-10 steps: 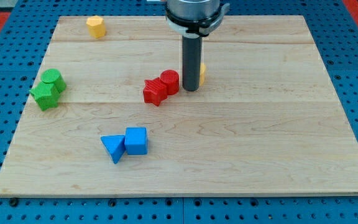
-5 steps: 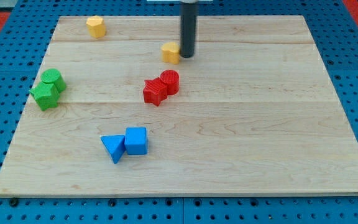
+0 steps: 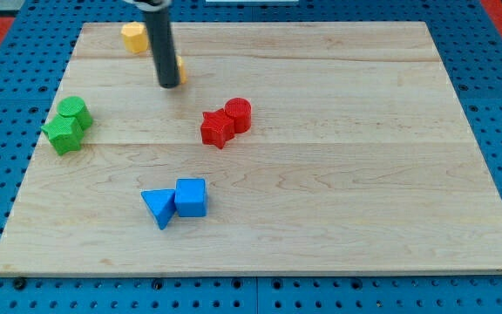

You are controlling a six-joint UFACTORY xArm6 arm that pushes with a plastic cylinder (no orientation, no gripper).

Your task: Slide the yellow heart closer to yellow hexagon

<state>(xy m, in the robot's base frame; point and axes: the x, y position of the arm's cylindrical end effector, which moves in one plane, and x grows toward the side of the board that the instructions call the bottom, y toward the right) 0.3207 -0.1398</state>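
Note:
The yellow hexagon (image 3: pixel 132 37) sits near the board's top left edge. The yellow heart (image 3: pixel 181 69) is mostly hidden behind my rod; only its right edge shows, a short way down and right of the hexagon. My tip (image 3: pixel 169 85) rests on the board at the heart's left front side, touching or almost touching it. The rod rises up and to the left, partly covering the hexagon's right edge.
A red star (image 3: pixel 216 129) and a red cylinder (image 3: pixel 239 114) touch at the board's middle. A green cylinder (image 3: pixel 75 111) and green star (image 3: pixel 63 133) sit at the left edge. A blue triangle (image 3: pixel 159 208) and blue cube (image 3: pixel 191 197) lie at lower left.
My rod has swept left across the board's upper part. The yellow heart moved left with it, from beside the red blocks to close by the yellow hexagon.

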